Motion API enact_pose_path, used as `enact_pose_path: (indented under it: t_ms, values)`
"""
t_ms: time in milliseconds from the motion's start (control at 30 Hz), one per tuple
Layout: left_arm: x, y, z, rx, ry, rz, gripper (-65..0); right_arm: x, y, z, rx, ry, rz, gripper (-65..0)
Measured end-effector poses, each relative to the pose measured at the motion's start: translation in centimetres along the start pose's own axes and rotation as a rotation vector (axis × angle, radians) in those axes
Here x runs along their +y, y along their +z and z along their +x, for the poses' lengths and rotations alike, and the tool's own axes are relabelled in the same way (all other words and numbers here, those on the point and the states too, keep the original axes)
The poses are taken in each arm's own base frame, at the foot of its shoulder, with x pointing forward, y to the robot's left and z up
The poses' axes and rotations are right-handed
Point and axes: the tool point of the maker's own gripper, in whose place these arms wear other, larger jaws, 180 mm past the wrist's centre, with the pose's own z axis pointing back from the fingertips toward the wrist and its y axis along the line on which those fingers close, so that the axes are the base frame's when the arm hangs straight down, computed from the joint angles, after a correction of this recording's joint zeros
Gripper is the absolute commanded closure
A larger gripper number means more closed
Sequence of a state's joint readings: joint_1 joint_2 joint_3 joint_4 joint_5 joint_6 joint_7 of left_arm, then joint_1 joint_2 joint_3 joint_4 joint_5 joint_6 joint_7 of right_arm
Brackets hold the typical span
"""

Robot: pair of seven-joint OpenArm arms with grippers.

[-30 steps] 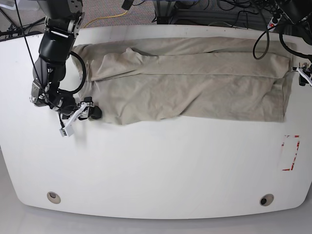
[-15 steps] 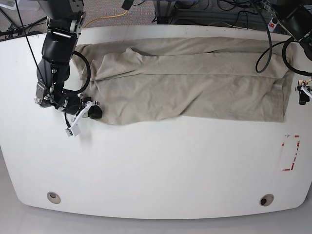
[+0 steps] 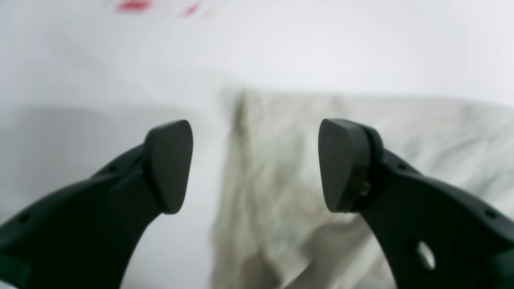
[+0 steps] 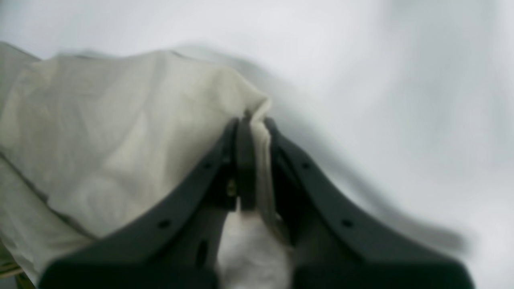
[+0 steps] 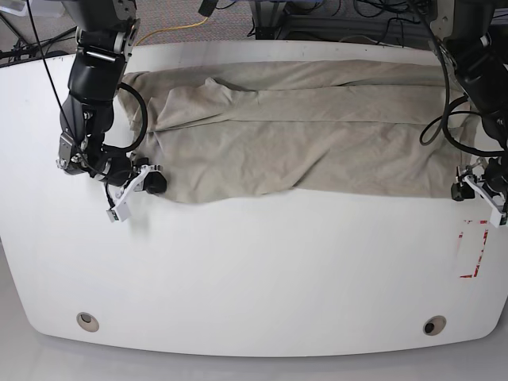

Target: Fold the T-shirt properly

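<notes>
The beige T-shirt [image 5: 302,135] lies folded lengthwise across the far half of the white table [image 5: 262,270]. In the base view my right gripper [image 5: 158,184] is at the shirt's near left corner. The right wrist view shows that gripper [image 4: 255,120] shut on the cloth's edge, with the T-shirt [image 4: 120,132] bunched to its left. My left gripper [image 5: 462,191] hovers at the shirt's near right corner. In the left wrist view it [image 3: 255,164] stands wide open, with the T-shirt's corner [image 3: 281,168] lying between and beyond the fingertips [image 3: 168,164], not gripped.
A red tape outline [image 5: 474,248] marks the table near its right edge, close to the left gripper, and shows blurred as red marks [image 3: 134,5] in the left wrist view. Two round holes [image 5: 87,321] [image 5: 433,325] sit near the front edge. Cables [image 5: 349,20] hang behind the far edge.
My left arm has swung from beside the shirt's right edge down to its near right corner, jaws opening wide. My right gripper has closed on the near left corner.
</notes>
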State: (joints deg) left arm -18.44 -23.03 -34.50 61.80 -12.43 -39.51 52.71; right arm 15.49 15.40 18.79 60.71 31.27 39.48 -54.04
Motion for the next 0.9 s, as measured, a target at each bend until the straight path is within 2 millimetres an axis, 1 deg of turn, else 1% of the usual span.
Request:
enact_pose_path:
  t_ms: [67, 133, 200, 367, 533, 633, 900]
  values:
    - [-0.4, -0.7, -0.6, 0.01, 0.027, -0.017, -46.3, 0.0, 0.0, 0.0, -0.001, -0.001, 0.001, -1.6]
    - [0.0, -1.0, -1.2, 0.014, 0.064, 0.004, -46.3, 0.0, 0.0, 0.0, -0.001, -0.001, -0.001, -1.6]
    - [0.2, -1.3, -1.3, 0.003, 0.082, 0.007, -46.3, -0.1, 0.1, 0.0, -0.001, 0.0, -0.002, -1.6]
    - [0.0, -2.3, -2.1, 0.031, 0.065, -0.012, -46.3, -0.1, 0.1, 0.0, -0.001, -0.001, -0.003, -1.6]
    - [0.0, -2.7, -2.6, 0.033, 0.075, -0.019, -46.3, -0.1, 0.1, 0.0, -0.002, -0.001, -0.003, -1.6]
    - [-0.3, -3.2, -3.1, 0.046, 0.075, -0.03, -46.3, -0.1, 0.1, 0.0, -0.001, -0.001, -0.003, -1.6]
    - [-1.6, -3.9, -2.8, 0.032, 0.068, -0.058, -45.8, 0.0, 0.0, 0.0, -0.002, -0.002, 0.0, -1.6]
